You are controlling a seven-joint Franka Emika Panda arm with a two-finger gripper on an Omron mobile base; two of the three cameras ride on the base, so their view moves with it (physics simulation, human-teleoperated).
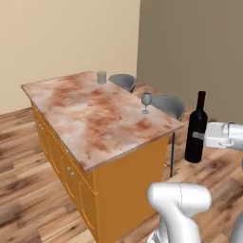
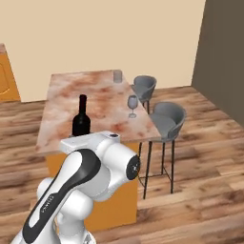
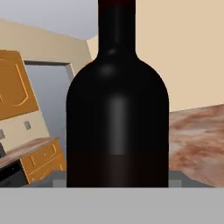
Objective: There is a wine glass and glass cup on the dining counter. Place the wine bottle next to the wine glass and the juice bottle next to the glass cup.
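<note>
1. Left base view shows us carrying the wine bottle (image 1: pixel 196 128) upright in the air beside the dining counter (image 1: pixel 90 118), the gripper (image 1: pixel 205 135) clamped on its lower body.
2. We see the wine glass (image 1: pixel 146 102) standing near the counter's stool-side edge; the glass cup (image 1: pixel 101 77) stands well apart at the far end.
3. We judge the main risk is the bottle's base striking the counter edge if we swing across too low.
4. We could also topple the thin-stemmed glass by setting the bottle down too close.
5. Two grey stools (image 2: pixel 167 119) stand against the counter's far side, clear of our path, we think.
</note>
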